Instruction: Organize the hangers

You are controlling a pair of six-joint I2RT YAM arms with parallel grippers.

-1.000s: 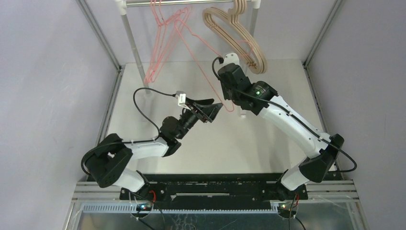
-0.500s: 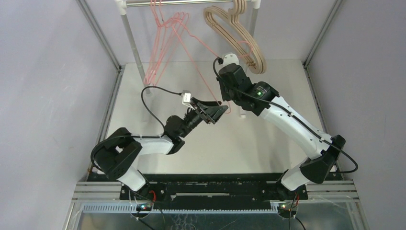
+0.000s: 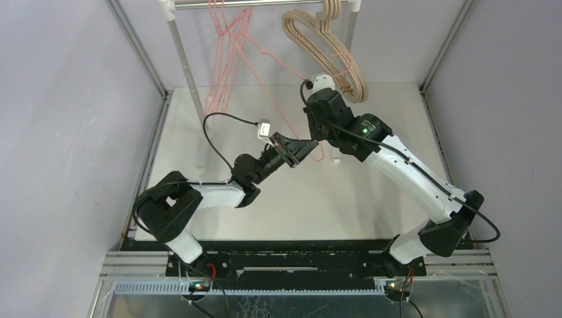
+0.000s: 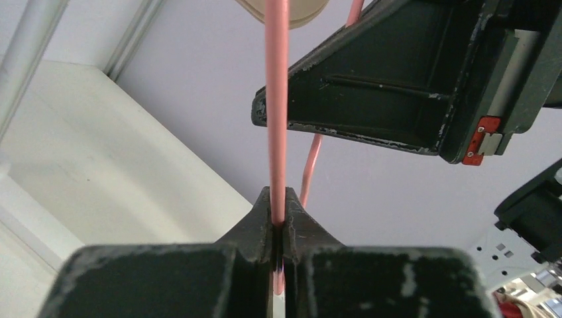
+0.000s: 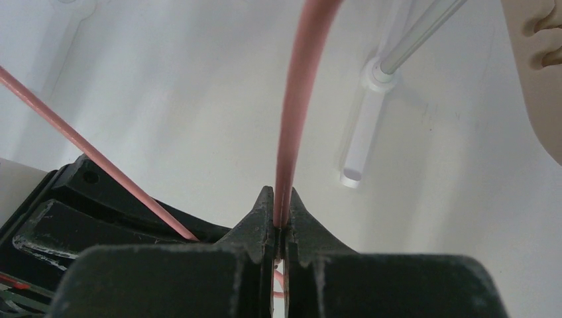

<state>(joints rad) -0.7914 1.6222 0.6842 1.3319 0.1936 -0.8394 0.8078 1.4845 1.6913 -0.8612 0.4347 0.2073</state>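
worktop (image 3: 278, 199) carries none of the hangers, they're all up in the air at the far end. rail (image 3: 265, 3) runs across the far edge and takes the load. the beige wood hangers (image 3: 344, 66) are bunched at its right end and the pink wire hangers (image 3: 222, 66) hang left of centre, so sorting by type looks partly done.

one pink wire hanger (image 4: 276, 99) is pulled out of the pink bunch and slants over the worktop between the two groups. can't tell if its hook is on the rail or caught near the wood ones.

left fingers (image 4: 258, 222) are pinched tight on that wire, which runs straight up out of the tips. right fingers (image 5: 262, 218) are clamped on the same hanger's wire, close beside the left.

my read is you've got a two-point hold so the thin frame can't swing or twist: either a handover or steering the hook. release one side only once the other is clearly carrying it, as thin wire slips easily.
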